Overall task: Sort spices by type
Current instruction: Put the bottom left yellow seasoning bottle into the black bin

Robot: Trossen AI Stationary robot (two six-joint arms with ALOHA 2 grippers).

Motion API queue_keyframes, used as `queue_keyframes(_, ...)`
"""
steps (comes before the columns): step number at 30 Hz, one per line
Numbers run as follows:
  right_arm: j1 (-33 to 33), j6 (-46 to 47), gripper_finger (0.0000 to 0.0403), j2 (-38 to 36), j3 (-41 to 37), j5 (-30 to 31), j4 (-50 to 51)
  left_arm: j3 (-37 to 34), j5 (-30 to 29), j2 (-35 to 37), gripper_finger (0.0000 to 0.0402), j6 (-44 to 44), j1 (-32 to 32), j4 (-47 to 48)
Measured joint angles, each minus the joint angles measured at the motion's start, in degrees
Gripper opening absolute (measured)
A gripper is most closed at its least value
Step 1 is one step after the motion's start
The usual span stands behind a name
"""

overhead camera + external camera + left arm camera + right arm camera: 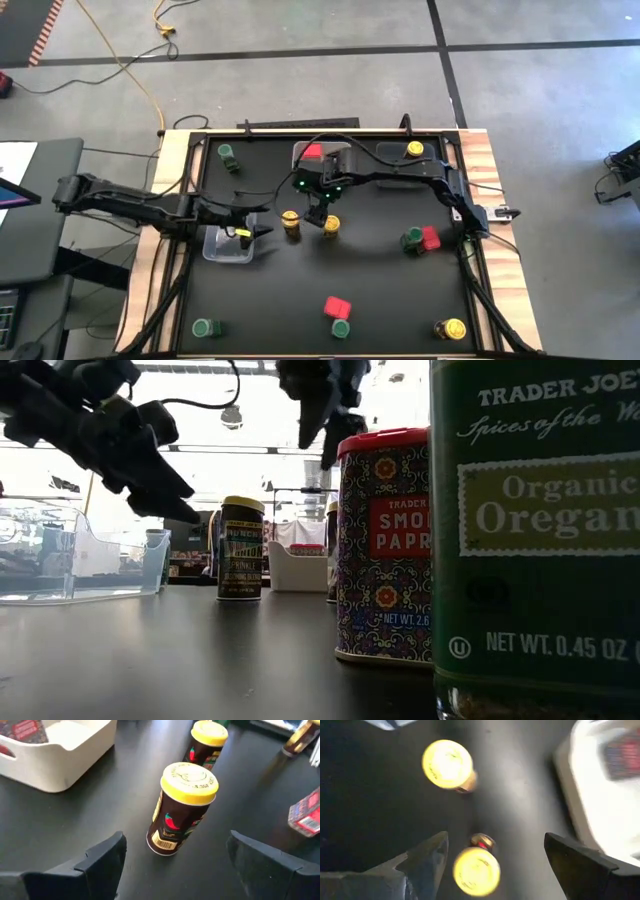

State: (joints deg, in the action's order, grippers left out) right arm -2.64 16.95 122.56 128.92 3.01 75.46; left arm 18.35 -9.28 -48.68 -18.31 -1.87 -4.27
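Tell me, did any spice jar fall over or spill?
No, nothing stands out. The two yellow-lidded jars at the table's middle stand upright, and so do the paprika box and the oregano jar in the low view. No spill shows.

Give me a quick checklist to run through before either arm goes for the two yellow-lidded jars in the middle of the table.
1. Left gripper jaws open: ok.
2. Right gripper jaws open: ok.
3. Nearer yellow-lidded jar upright, centred between the left gripper's jaws: ok.
4. Second yellow-lidded jar under the right gripper: ok, but nearer one jaw than the other.
5. Room between the two arms: not ok; in the high view both grippers crowd the same two jars.
6. Free tray for yellow lids: cannot tell; the white tray already holds a red box.
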Motion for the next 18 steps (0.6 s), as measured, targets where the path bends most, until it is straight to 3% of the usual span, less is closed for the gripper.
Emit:
queue_keyframes(7, 1.7, 0.1, 0.0357, -5.5, 0.0, 7.4, 1.1, 1.5, 1.0, -7.7, 0.033, 4.2, 0.0, -5.0)
queue_keyframes(18, 2.2, 1.0, 0.0357, -8.7, 0.1, 8.0, 0.8, 1.6, 2.7, -18.2, 0.033, 5.7, 0.2, -15.5)
